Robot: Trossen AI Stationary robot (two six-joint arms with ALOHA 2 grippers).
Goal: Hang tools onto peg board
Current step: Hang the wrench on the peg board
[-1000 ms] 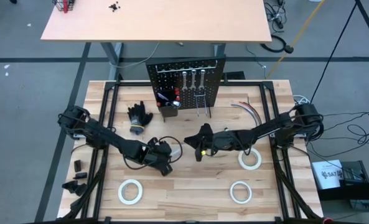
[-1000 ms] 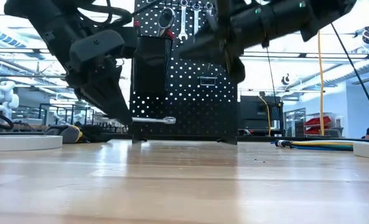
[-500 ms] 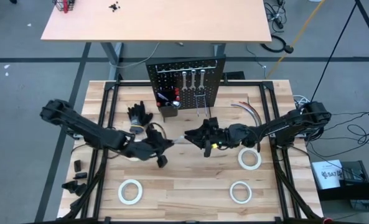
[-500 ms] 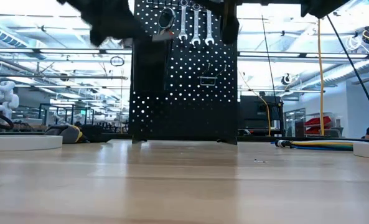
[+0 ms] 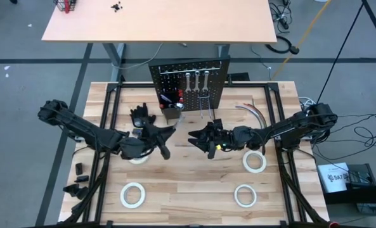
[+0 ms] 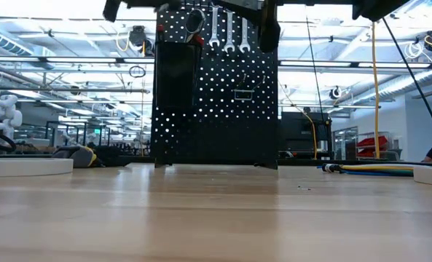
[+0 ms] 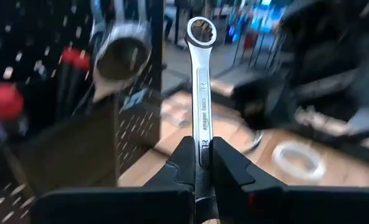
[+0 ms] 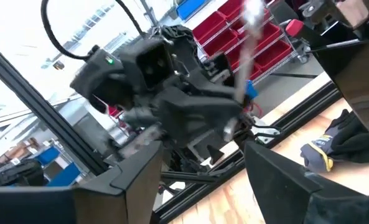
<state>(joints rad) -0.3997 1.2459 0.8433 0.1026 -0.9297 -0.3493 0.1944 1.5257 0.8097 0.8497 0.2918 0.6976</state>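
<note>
The peg board (image 5: 189, 82) stands upright at the table's far middle; silver wrenches (image 6: 229, 29) hang on its upper hooks. Its black bin (image 5: 170, 113) holds red-handled screwdrivers. My left gripper (image 5: 167, 134) hovers just in front of the bin, shut on a silver wrench (image 7: 200, 93) whose ring end (image 7: 200, 30) points toward the board. My right gripper (image 5: 196, 139) hangs open to the right of it, facing it, with nothing between its fingers (image 8: 134, 180). My left gripper pinches the wrench's shaft (image 7: 201, 144) between its two fingers, on the shaft's narrow edges and low on its length. The wrench sticks out forward past the fingertips, tilted up from the fingers. It is lifted clear of the table, ring end toward the peg board.
Black gloves (image 5: 141, 117) lie left of the bin. White tape rolls lie at the near left (image 5: 132, 194), near right (image 5: 245, 195) and right (image 5: 254, 161); another (image 5: 137, 156) shows under my left arm. Thin cables (image 5: 251, 113) curve at the far right.
My left gripper has risen from the table's middle and gone toward the far edge, up to the peg board's bin, carrying the wrench, which has turned from level to pointing at the board. My right gripper has opened and stays beside it.
</note>
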